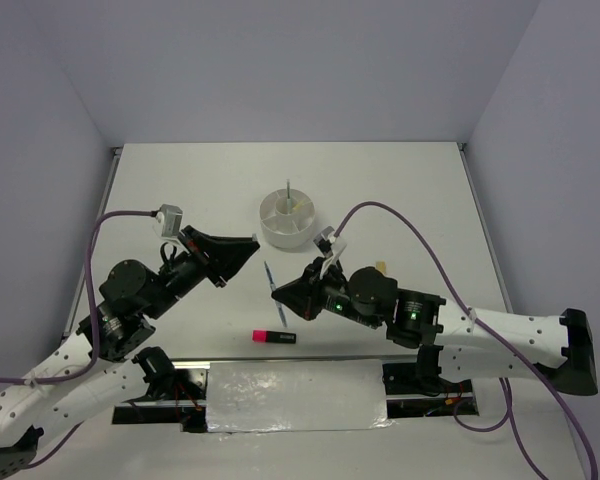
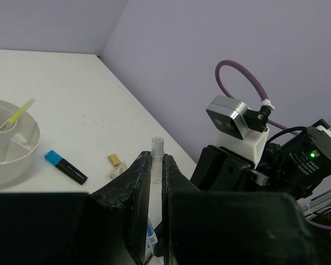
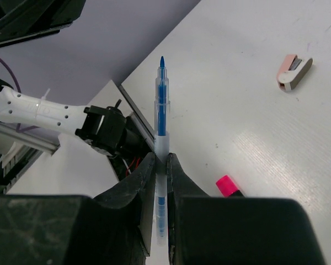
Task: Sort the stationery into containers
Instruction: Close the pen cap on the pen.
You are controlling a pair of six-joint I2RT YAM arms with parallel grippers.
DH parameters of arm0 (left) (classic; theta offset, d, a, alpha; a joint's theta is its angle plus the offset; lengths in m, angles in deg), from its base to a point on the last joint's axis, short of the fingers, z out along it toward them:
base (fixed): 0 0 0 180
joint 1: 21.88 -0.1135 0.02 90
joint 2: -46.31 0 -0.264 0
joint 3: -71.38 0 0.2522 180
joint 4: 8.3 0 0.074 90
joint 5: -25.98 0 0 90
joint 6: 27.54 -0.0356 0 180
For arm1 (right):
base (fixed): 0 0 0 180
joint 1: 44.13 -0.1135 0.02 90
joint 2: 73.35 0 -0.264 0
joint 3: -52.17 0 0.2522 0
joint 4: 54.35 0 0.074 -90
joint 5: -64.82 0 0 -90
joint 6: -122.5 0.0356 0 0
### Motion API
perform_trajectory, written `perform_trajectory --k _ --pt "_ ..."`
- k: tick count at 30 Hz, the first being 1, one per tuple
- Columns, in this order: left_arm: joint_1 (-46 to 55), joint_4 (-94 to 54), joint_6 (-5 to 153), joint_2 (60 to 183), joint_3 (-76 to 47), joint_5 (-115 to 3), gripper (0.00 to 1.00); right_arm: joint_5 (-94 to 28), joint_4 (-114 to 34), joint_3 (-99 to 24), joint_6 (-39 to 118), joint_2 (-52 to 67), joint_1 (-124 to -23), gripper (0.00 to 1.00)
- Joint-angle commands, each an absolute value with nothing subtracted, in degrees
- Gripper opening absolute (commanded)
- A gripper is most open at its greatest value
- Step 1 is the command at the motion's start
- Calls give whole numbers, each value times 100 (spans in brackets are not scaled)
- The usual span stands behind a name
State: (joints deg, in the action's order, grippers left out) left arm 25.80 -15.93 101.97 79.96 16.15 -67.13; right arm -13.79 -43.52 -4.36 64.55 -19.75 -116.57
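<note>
"What lay closest to the arms?"

"A pink-and-black highlighter [image 1: 273, 336], flat on the white table [image 1: 180, 190] close to its near edge, about midway along it."

"And the hands?"

"Just beyond it, the right hand [image 3: 161, 160] was clenched on a clear-barrelled pen with blue ink [image 3: 161, 105], its bare tip pointing away from the wrist. Facing it, the left hand [image 2: 157, 159] was clamped on a clear plastic tube [image 2: 157, 148], open at its far end. Whether that was the pen's cap, I couldn't tell."

"Other stationery?"

"A blue-and-black highlighter [image 2: 66, 167] and a small tan eraser [image 2: 116, 160] lay apart from each other, on the side toward the right edge."

"The container?"

"Farther on, about mid-table, stood the round white divided cup [image 1: 280, 235], with a yellow stick [image 2: 16, 113] leaning in it and a thin pen [image 1: 290, 190] upright. Which compartments held them, I couldn't tell."
</note>
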Motion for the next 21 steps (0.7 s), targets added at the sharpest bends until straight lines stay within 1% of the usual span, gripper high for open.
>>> perform_trajectory --k 1,21 --pt "2602 -1248 10280 7962 1543 -6639 0 -1200 -4726 -712 6247 -2070 -11777 0" --pt "2593 -1064 10403 7997 1737 -6648 0 -1051 -4990 -659 6045 -2264 -11901 0"
